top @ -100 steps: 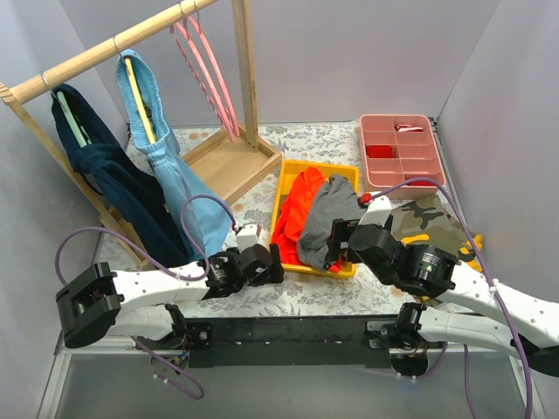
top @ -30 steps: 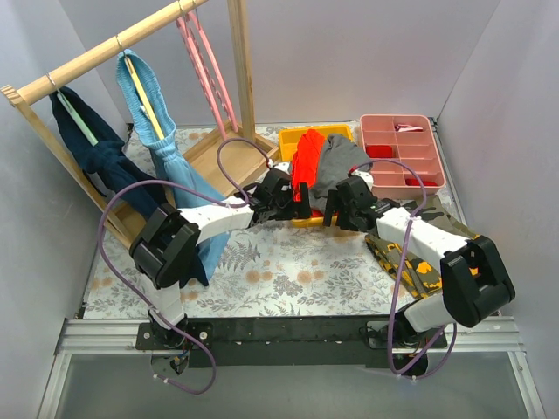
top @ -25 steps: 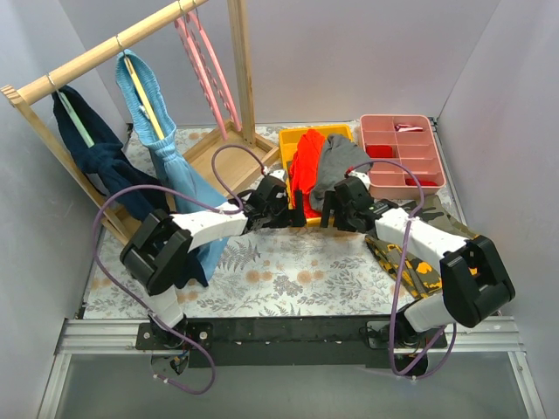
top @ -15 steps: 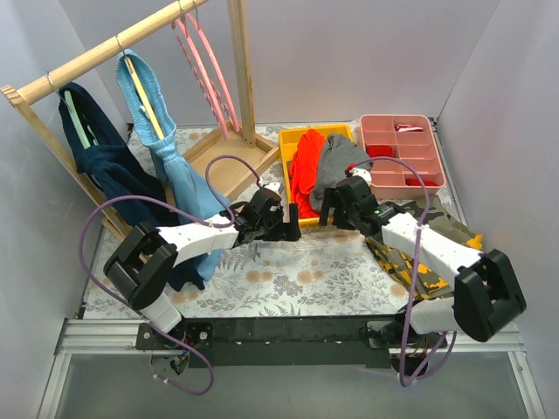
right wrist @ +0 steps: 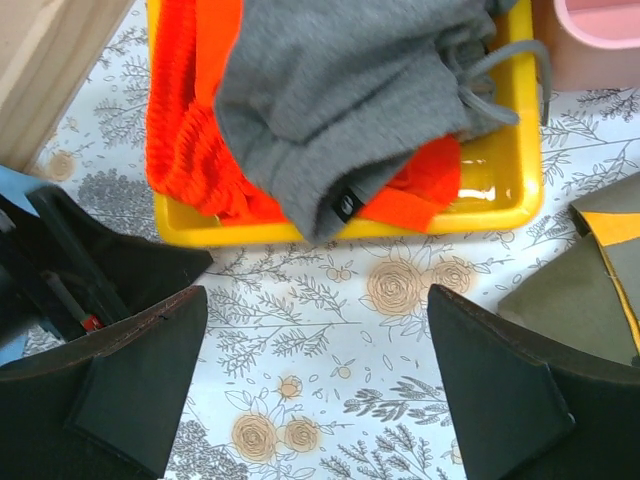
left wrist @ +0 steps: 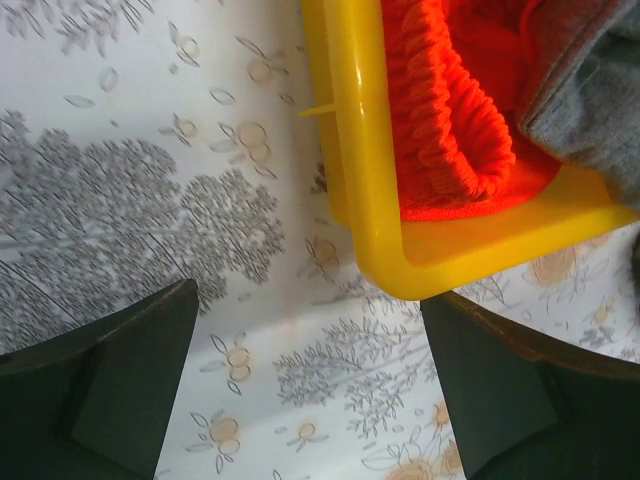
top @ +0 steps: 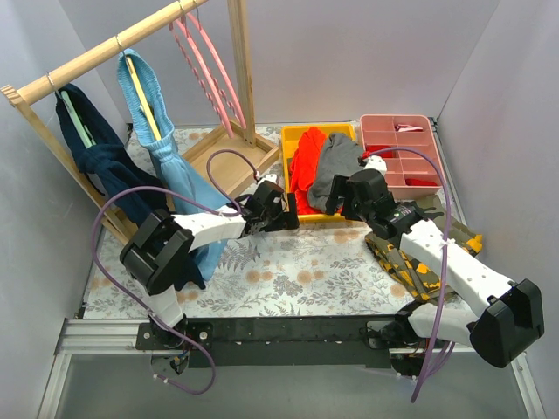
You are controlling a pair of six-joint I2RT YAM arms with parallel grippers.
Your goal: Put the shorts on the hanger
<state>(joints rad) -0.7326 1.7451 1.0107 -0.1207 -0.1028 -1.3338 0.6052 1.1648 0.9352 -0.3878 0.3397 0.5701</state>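
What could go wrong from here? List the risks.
1. The grey shorts lie over the orange garment in the yellow tray; the open right end effector may well grab both.
2. The pink hangers hang free on the rail; one may swing away when cloth is pushed on.

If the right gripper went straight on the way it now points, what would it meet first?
Probably the grey shorts draped over the near wall of the yellow tray. Depth is unclear, so the open right gripper might touch the floral tablecloth first.
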